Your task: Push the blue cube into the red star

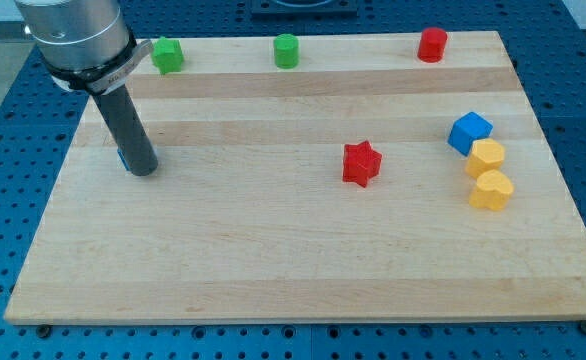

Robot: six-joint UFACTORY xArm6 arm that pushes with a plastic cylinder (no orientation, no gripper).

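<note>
Nearest the view's bottom, the board (273,290) is bare wood. At the view's right, two yellow blocks stand touching: the lower yellow block (492,190) and the upper yellow block (486,157) (shapes rounded, not firmly made out). The blue cube (470,132) sits just above them, touching the upper one, close to the board's right edge. The red star (361,163) stands alone near the middle, well apart from the cube to the view's left, with open wood between them. The tip (141,170) rests on the board at the view's left, far from both; a sliver of blue shows behind the rod, too hidden to identify. The arm ends in a plain rod, so no jaws exist to be open or closed. Along the top edge stand a green star (167,55), a green cylinder (287,50) and a red cylinder (432,44), well spaced. No containers are present.
</note>
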